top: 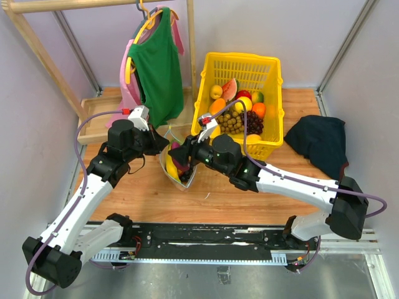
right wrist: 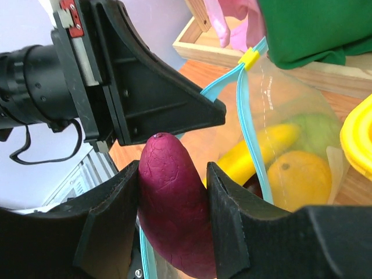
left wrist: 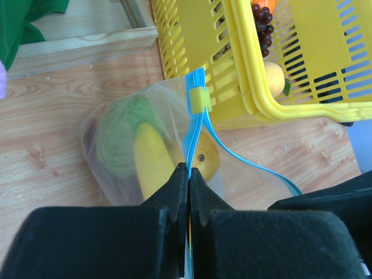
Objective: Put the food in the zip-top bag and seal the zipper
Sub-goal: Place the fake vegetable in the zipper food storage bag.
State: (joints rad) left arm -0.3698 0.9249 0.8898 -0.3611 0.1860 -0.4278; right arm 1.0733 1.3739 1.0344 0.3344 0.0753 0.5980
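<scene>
The clear zip-top bag (top: 169, 164) stands open on the table in front of the yellow basket. It holds a green melon (left wrist: 119, 136), a yellow banana (left wrist: 150, 160) and an orange-yellow fruit (left wrist: 204, 160). My left gripper (left wrist: 189, 172) is shut on the light-blue zipper strip (left wrist: 196, 125) just below its yellow slider (left wrist: 200, 100), holding the mouth up. My right gripper (right wrist: 174, 174) is shut on a dark purple sweet potato (right wrist: 174, 203) and holds it at the bag's mouth, beside the left gripper's finger (right wrist: 157, 110). The bag (right wrist: 290, 116) lies just beyond it.
The yellow basket (top: 274, 93) behind the bag holds several more toy fruits, grapes among them. A green shirt (top: 156, 68) hangs on a wooden rack at the back left, over a wooden tray (top: 93, 121). A dark cloth (top: 318, 140) lies at the right.
</scene>
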